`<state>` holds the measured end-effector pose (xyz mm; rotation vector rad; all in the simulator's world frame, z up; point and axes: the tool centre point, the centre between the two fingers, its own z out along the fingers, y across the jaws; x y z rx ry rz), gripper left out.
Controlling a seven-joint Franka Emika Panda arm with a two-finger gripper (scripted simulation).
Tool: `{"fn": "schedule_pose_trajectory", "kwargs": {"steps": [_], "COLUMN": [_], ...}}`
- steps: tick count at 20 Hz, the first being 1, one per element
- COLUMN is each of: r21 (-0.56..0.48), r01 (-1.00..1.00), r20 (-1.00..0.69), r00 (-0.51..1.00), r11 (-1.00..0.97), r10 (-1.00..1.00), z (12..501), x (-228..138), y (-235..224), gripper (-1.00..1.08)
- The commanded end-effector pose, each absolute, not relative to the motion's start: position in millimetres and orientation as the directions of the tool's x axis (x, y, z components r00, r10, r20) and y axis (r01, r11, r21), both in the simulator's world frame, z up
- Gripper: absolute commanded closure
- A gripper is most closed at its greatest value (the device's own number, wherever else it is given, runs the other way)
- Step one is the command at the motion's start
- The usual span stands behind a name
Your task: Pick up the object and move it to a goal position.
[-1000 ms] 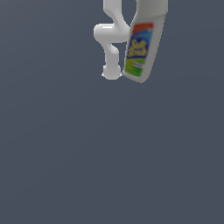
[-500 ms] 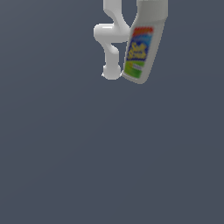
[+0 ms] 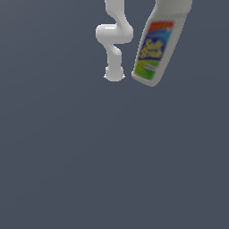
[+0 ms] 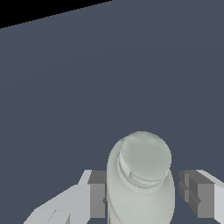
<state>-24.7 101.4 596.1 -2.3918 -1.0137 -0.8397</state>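
In the wrist view the end effector (image 4: 142, 199) has its two grey pads, one (image 4: 98, 199) on each side of the bottle (image 4: 140, 183). The nearer pad touches the body, while a thin gap shows at the other, so I cannot tell whether it is firmly clamped. The bottle's round cap (image 4: 145, 157) points toward the wrist, away from the plain grey floor (image 4: 109, 78). In the exterior view the bottle (image 3: 156, 44) hangs tilted, cap hidden past the frame's upper edge, just to the exterior view's right of the white arm (image 3: 114, 42) and well clear of the floor (image 3: 112, 156). Judging by this, the pick seems done and the carry is in hand. No goal marker is visible, so the next move likely calls for steady travel without loosening the grip.
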Motion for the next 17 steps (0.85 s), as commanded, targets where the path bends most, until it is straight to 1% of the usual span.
{"fn": "schedule_pose_trajectory", "kwargs": {"steps": [1, 9, 17], "r21": [-0.123, -0.122, -0.122], "r01": [0.748, 0.747, 0.747], "r20": [0.673, 0.673, 0.672], "r00": [0.546, 0.546, 0.546], "r11": [-0.653, -0.653, -0.653], "r10": [0.499, 0.499, 0.500], "z": [610.1, 625.8, 630.2], "x": [-17.4, 2.6, 8.1], "y": [111.5, 133.1, 138.2], "gripper": [1.08, 1.08, 1.08]}}
